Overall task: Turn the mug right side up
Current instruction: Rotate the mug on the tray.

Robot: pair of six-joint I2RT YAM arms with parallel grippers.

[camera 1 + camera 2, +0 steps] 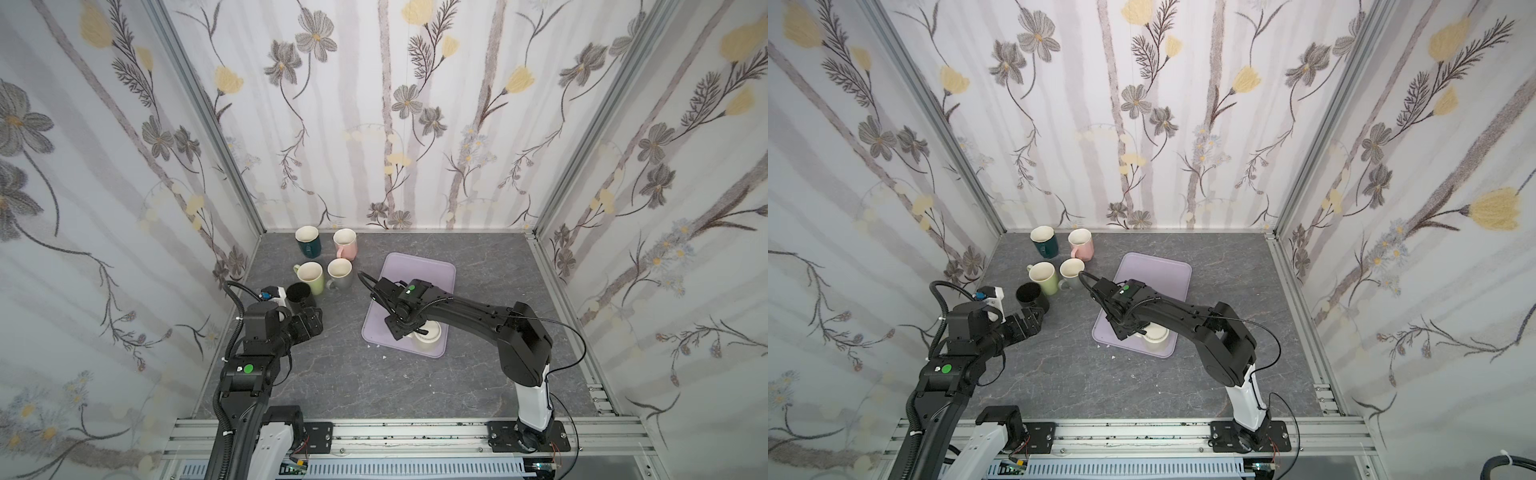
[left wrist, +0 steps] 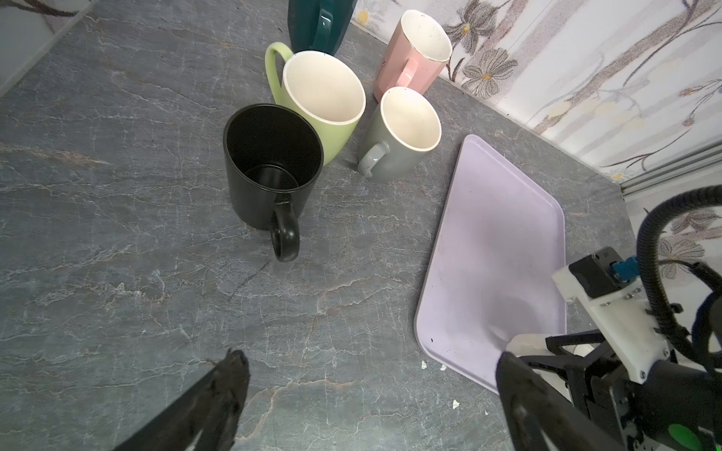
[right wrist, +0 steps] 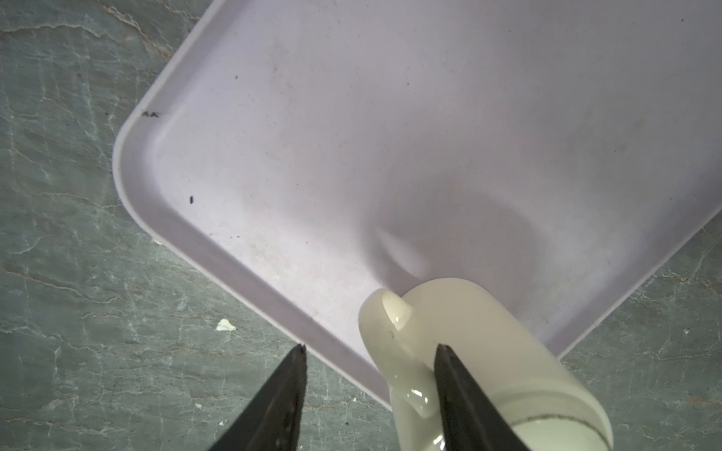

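Note:
A cream mug point(image 1: 429, 337) point(image 1: 1158, 337) point(image 3: 488, 332) stands on the near corner of a lilac tray point(image 1: 415, 270) point(image 1: 1154, 270) point(image 3: 351, 136), apparently mouth down with its flat bottom up. My right gripper point(image 3: 369, 347) point(image 1: 410, 332) reaches down beside it, open. The mug's handle point(image 3: 390, 336) lies between the fingers: one finger rests against the mug by the handle, and the other stands clear over the tray's rim. My left gripper point(image 2: 369, 357) point(image 1: 316, 321) hangs wide open over bare table, short of the black mug point(image 2: 269, 164).
Several upright mugs cluster at the back left: black point(image 1: 299, 293), green point(image 1: 311, 276), grey point(image 1: 340, 274), teal point(image 1: 307, 241) and pink point(image 1: 345, 244). Small white chips point(image 3: 226, 325) lie on the grey table beside the tray. Flowered walls close in three sides.

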